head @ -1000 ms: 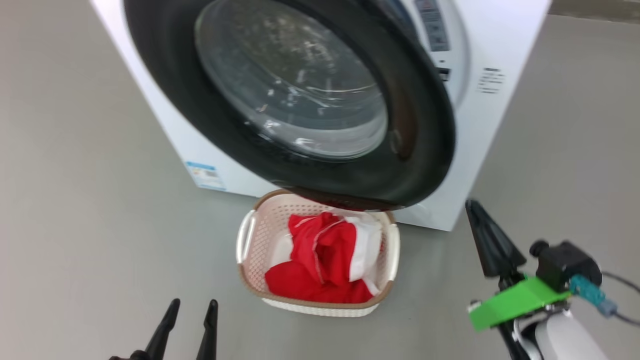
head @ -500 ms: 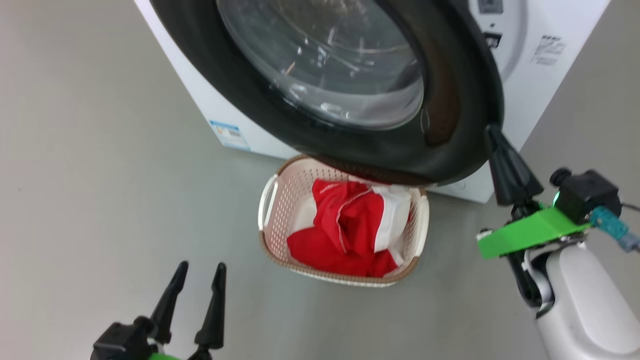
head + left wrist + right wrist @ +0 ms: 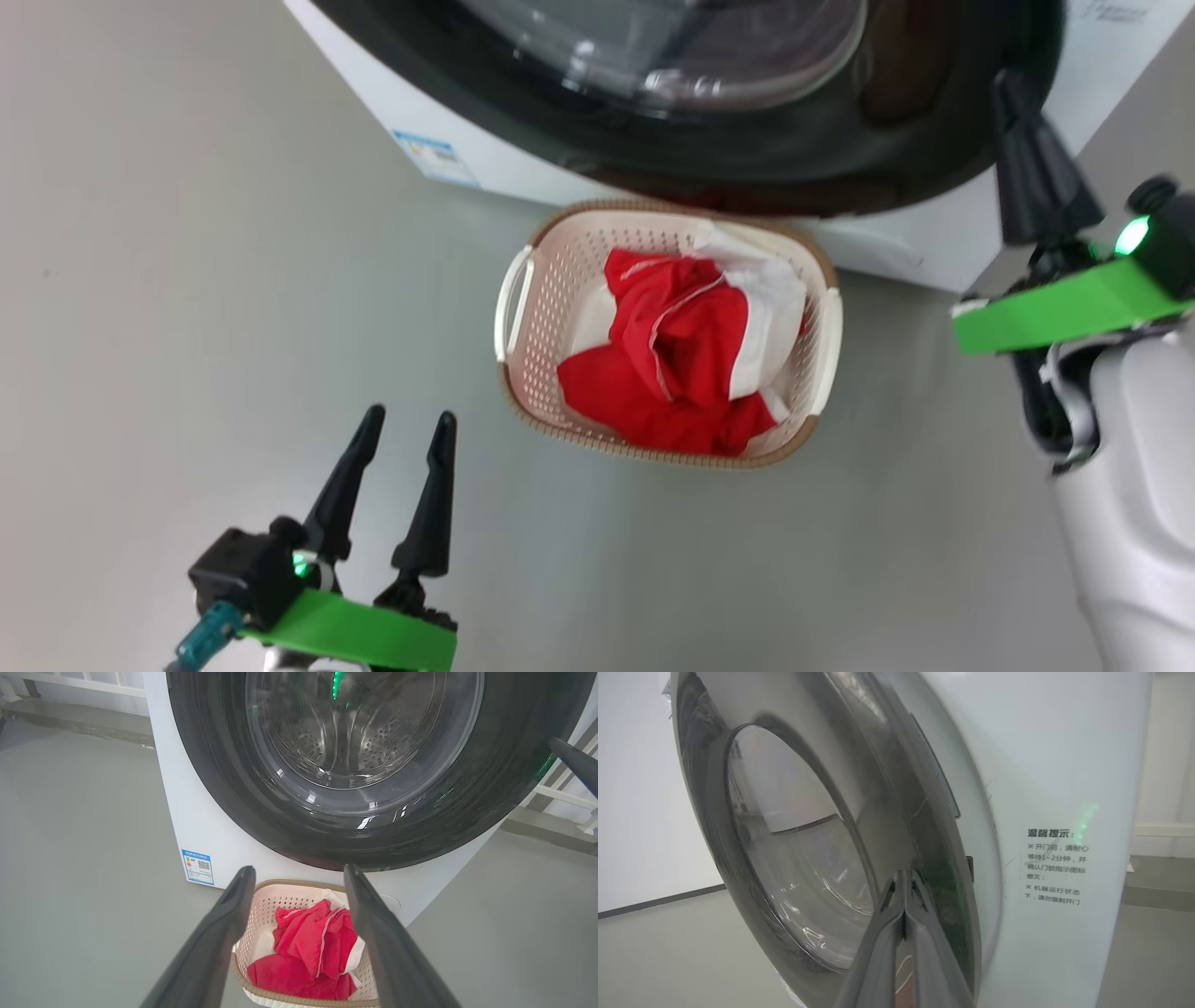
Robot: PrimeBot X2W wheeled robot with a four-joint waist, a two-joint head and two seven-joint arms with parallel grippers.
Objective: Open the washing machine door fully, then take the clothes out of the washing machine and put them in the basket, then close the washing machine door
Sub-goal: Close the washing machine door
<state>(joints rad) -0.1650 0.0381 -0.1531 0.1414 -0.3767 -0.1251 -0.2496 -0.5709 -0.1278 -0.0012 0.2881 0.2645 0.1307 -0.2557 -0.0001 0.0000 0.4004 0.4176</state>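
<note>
Head view is showing the clothes (image 3: pixel 681 364) lying heaped in the basket (image 3: pixel 546 327). The basket is sitting on the floor (image 3: pixel 187 280) just in front of the washing machine (image 3: pixel 896 247), its far rim under the washing machine door (image 3: pixel 747 159). Shutting that door is, I judge, the step in hand.

The right gripper (image 3: pixel 1008 93) is reaching up at the door's free edge, its fingers clenched into one empty point. Whether they are touching the black rim I cannot tell. Right wrist view is showing the door standing ajar.

A good push is going to be pressing on the outer rim near that edge, not on the bulging glass. It should be following the door's arc until the latch is catching.

The left gripper (image 3: pixel 411 415) is reaching out level well above the floor, fingers spread and empty, apart from the basket.
</note>
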